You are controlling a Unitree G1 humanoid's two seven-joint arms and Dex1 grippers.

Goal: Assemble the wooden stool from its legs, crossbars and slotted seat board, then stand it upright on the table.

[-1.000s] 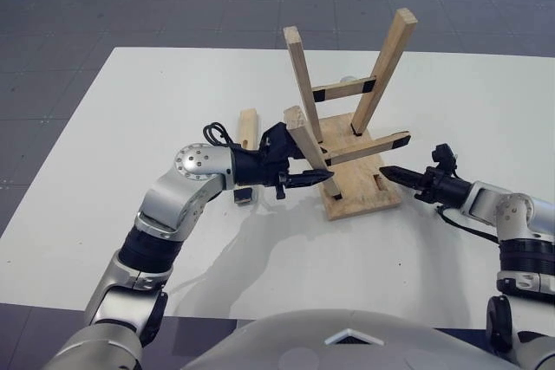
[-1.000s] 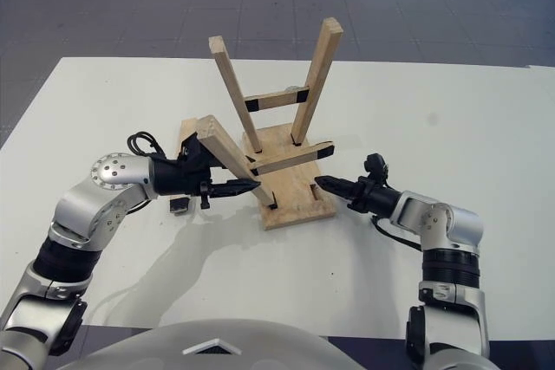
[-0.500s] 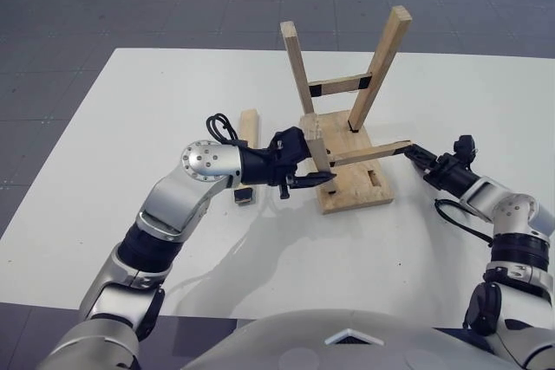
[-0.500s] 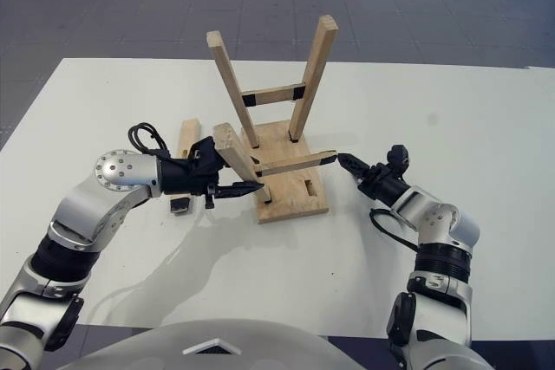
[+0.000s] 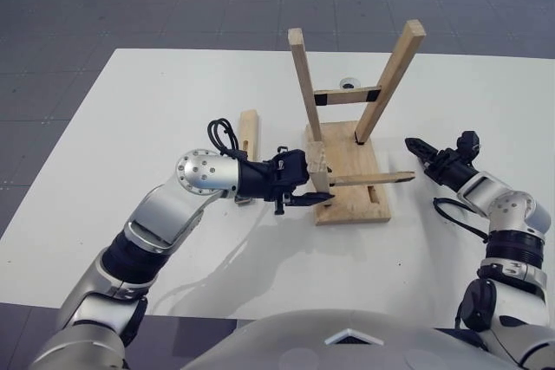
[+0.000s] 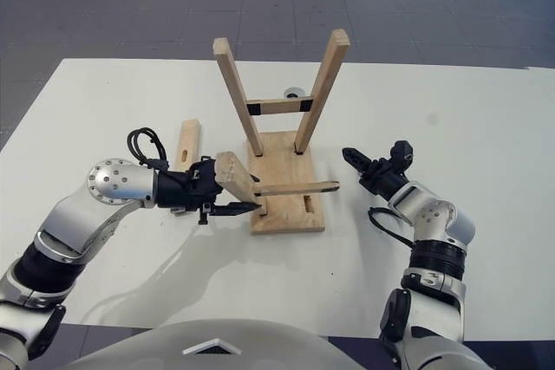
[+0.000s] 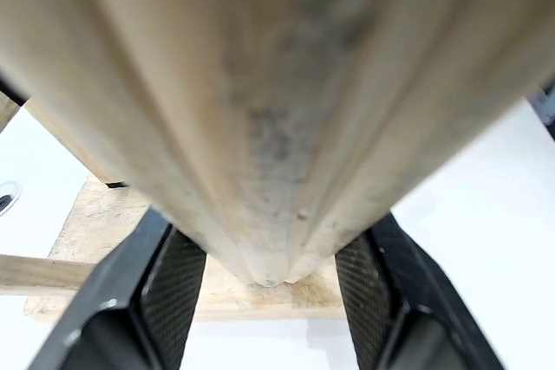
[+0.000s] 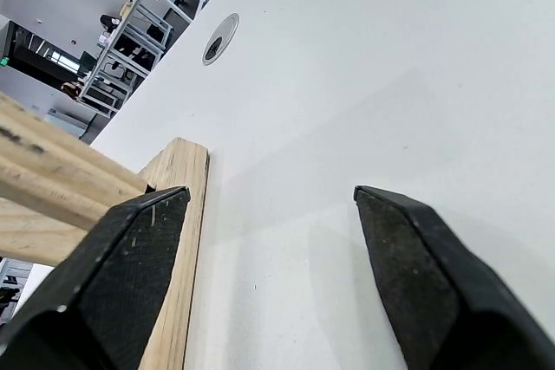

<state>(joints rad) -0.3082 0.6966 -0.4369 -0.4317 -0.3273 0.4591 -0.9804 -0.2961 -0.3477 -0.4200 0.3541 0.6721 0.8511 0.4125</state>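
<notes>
The slotted seat board (image 5: 355, 162) lies flat on the white table. Two legs (image 5: 303, 84) (image 5: 392, 75) stand in its far side, joined by a crossbar (image 5: 347, 95). My left gripper (image 5: 314, 186) is shut on a third leg (image 6: 234, 175) at the board's near left corner; the left wrist view has this leg (image 7: 277, 110) clamped between both fingers (image 7: 173, 292). From that leg a thin crossbar (image 5: 371, 178) reaches right over the board. Just off the board's right edge, my right gripper (image 5: 416, 144) is open with nothing between its fingers (image 8: 121, 275).
A loose leg (image 5: 249, 132) lies on the table left of the board. A round hole (image 5: 349, 83) sits in the tabletop behind the stool. The table's front and left areas are bare white surface (image 5: 173, 110).
The right gripper has drawn back from the thin crossbar's end to the right. The board has turned to lie square. The left gripper has shifted the held leg and the board together toward the table's front.
</notes>
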